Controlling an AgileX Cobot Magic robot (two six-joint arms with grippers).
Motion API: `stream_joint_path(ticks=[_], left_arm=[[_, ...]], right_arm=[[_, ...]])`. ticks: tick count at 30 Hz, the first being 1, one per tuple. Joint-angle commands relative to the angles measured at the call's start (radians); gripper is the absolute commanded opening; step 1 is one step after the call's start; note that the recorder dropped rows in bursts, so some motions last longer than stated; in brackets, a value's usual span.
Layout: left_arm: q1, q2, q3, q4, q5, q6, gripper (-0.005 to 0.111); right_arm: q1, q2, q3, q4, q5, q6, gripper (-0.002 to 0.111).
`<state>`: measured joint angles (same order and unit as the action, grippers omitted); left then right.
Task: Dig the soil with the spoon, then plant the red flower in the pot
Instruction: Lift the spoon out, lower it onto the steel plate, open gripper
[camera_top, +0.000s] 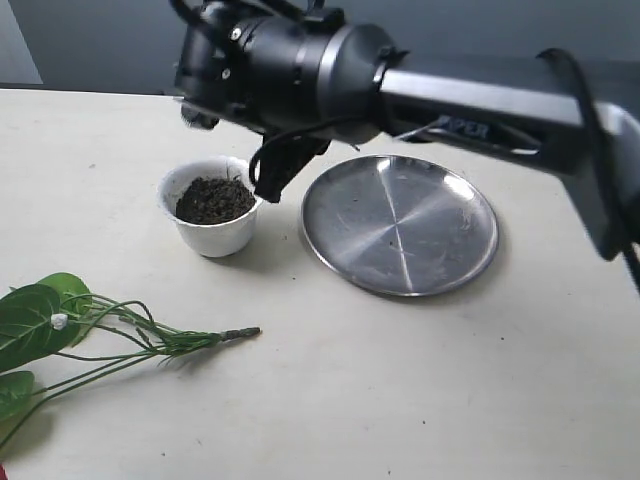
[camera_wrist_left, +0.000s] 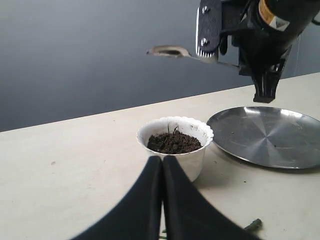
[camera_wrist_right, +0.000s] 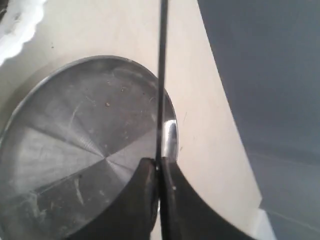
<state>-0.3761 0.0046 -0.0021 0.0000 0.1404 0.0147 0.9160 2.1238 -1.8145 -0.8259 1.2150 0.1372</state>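
**Spoon (camera_wrist_left: 170, 51) raised over the pot (camera_top: 215, 240), ready to be laid down**

The right pincer (camera_wrist_right: 159, 164) is clamped on the spoon's slim handle. It holds the spoon roughly level in the air, with the bowl well above the pot's fluted rim. From these angles I cannot tell whether anything lies in the bowl. The left pincer (camera_wrist_left: 162, 161) has its fingers pressed together with nothing between them, and it is held well above the tabletop, facing the pot.

The soil (camera_top: 213, 198) fills the pot nearly to the brim. In the exterior view the steel plate (camera_top: 400, 222) sits just beside the pot at its 3 o'clock, bare except for a few specks. The flower (camera_top: 100, 335) lies on the tabletop (camera_top: 400, 380) at about the pot's 7 o'clock, well apart from it, with its brownish stem tip pointing toward 3 o'clock.

Laying the spoon down on the plate appears to be the step ahead. If more digging is needed:

- **Entry:** Tilt the spoon tip down and go into the soil near the middle, away from the rim. The pot looks light and could slide or tip if it is pushed sideways.
- **Scoops:** Take shallow bites. The grip on such a thin handle may let the spoon twist under load.
- **Dumping:** Carry each scoop level toward 3 o'clock and tip it onto the plate.
- **Depth:** Open a hollow deep enough to seat the bundled stems upright.
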Motion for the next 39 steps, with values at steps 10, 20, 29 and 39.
stream_joint_path(ticks=[10, 20, 29, 39], left_arm=[[-0.007, -0.005, 0.002, 0.000, -0.013, -0.004, 0.001], [-0.007, -0.005, 0.002, 0.000, -0.013, -0.004, 0.001], [-0.007, -0.005, 0.002, 0.000, -0.013, -0.004, 0.001], [-0.007, -0.005, 0.002, 0.000, -0.013, -0.004, 0.001]], right_arm=[[-0.298, -0.027, 0.030, 0.438, 0.006, 0.060, -0.001], [-0.334, 0.081, 0.205, 0.405, 0.006, 0.048, -0.001], [-0.334, 0.093, 0.235, 0.352, -0.048, 0.158, -0.001], [-0.334, 0.093, 0.235, 0.366, -0.097, 0.153, 0.012]])
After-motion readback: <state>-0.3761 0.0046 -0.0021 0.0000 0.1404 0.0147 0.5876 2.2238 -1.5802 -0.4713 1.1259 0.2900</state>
